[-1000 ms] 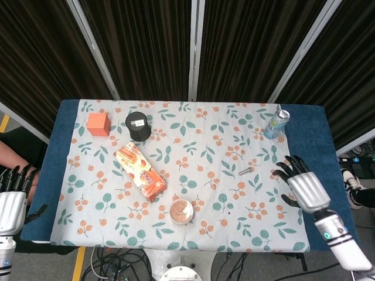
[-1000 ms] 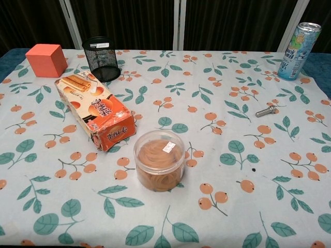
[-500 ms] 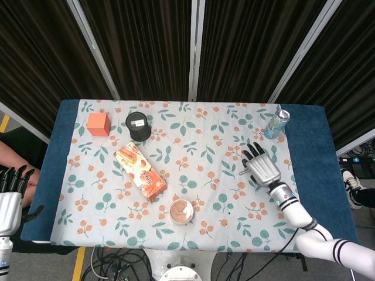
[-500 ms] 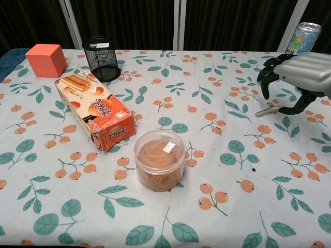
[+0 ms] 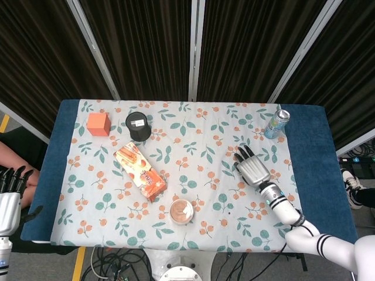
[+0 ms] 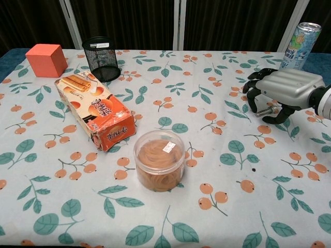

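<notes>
The right hand (image 6: 282, 93) is low over a small metal bolt (image 6: 265, 110) that lies flat on the flowery cloth (image 6: 170, 206), at the right side of the chest view. I think the pick-up is only just starting. The bolt is not lifted. Closing on it and raising it are both left to do.

The hand's dark fingers (image 6: 252, 97) are curled down like a cage around the bolt, with gaps between them. The thumb sits on the near side and the other fingers on the far side. The bolt peeks out from under the palm. I cannot tell if a fingertip touches it, but nothing squeezes it. So the hand is not gripping anything, and its fingers are apart.

In the head view the right hand (image 5: 252, 168) sits at the right middle of the frame and hides the bolt.

The left hand (image 5: 9, 202) is at the far left edge of the head view, off the table (image 5: 44, 193). Its fingers point up, a little apart, and it holds nothing.

A tall drink can (image 6: 302, 44) stands at the upper right, well apart from the right hand. A clear tub (image 6: 159, 160) sits in the middle, near a long orange snack box (image 6: 95, 111). A black mesh cup (image 6: 101, 58) and an orange cube (image 6: 46, 60) stand at the upper left
</notes>
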Motion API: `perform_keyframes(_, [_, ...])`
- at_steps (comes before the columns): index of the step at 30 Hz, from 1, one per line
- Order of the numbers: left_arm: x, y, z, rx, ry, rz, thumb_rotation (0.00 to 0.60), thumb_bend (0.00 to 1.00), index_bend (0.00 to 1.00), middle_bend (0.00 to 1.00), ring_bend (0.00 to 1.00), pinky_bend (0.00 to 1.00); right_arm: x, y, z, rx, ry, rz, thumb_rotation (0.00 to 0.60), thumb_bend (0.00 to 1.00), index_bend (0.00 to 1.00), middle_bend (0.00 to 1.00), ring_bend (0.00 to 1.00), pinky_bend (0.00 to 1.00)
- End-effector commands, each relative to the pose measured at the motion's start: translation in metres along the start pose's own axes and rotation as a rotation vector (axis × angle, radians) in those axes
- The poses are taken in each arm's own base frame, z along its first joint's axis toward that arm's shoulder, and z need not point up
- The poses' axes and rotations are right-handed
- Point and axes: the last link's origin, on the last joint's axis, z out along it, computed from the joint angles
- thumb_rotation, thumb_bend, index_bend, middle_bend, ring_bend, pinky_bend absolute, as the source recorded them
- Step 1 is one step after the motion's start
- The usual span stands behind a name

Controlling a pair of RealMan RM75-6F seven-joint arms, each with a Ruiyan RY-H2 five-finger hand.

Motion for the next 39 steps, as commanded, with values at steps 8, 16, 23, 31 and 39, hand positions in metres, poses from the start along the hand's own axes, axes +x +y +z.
perform_keyframes(8, [-0.002, -0.003, -0.001, 0.004, -0.002, -0.005, 0.600, 0.14, 0.13, 0.06, 0.00, 0.00, 0.001, -0.001, 0.000, -0.006, 0.024, 0.032, 0.600, 0.36, 0.59, 0.19, 0.00, 0.00])
perform_keyframes(16, [-0.003, -0.002, 0.001, -0.001, -0.008, -0.002, 0.600, 0.14, 0.13, 0.06, 0.00, 0.00, 0.018, 0.009, -0.017, -0.054, 0.034, 0.416, 0.600, 0.36, 0.60, 0.20, 0.00, 0.00])
perform_keyframes(23, [-0.003, -0.001, 0.001, -0.002, -0.010, 0.002, 0.600, 0.14, 0.13, 0.06, 0.00, 0.00, 0.021, 0.017, -0.020, -0.072, -0.048, 0.716, 0.600, 0.36, 0.61, 0.20, 0.00, 0.00])
perform_keyframes(31, [-0.003, -0.002, 0.000, 0.008, -0.017, 0.000, 0.600, 0.14, 0.13, 0.06, 0.00, 0.00, 0.019, 0.018, -0.008, -0.078, -0.111, 0.849, 0.600, 0.36, 0.61, 0.20, 0.00, 0.00])
perform_keyframes(39, [-0.003, -0.003, -0.001, 0.011, -0.017, 0.000, 0.600, 0.14, 0.13, 0.06, 0.00, 0.00, 0.016, 0.023, -0.007, -0.084, -0.122, 0.869, 0.600, 0.36, 0.54, 0.20, 0.00, 0.00])
